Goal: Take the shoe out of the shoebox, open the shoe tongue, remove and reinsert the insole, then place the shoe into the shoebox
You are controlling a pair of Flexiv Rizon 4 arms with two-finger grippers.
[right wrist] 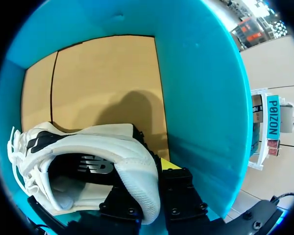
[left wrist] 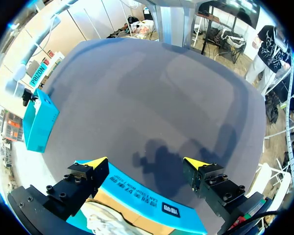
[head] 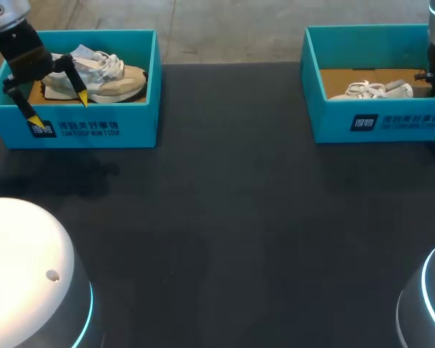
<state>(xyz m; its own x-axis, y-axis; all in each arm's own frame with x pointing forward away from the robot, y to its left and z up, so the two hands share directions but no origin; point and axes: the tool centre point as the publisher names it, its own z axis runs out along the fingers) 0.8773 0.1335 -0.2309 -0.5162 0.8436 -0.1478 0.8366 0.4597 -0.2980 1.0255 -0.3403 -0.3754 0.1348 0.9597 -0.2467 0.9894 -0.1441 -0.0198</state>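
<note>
Two blue shoeboxes stand at the table's far side. The left box (head: 94,130) holds a beige shoe (head: 101,76) with white laces. My left gripper (head: 57,107) hangs open over that box's front left part, touching nothing; in the left wrist view its yellow tips straddle the front wall (left wrist: 152,205), with the laces (left wrist: 103,215) under it. The right box (head: 377,119) holds a white shoe (head: 370,90). My right gripper (right wrist: 154,171) is down inside this box (right wrist: 201,98), shut on the heel collar of the white shoe (right wrist: 88,142), one finger inside the opening and one outside.
Dark tabletop (head: 232,217) stretches between and in front of the boxes. The right box (left wrist: 39,122) shows far off in the left wrist view. My arms' white bases fill the near corners of the head view.
</note>
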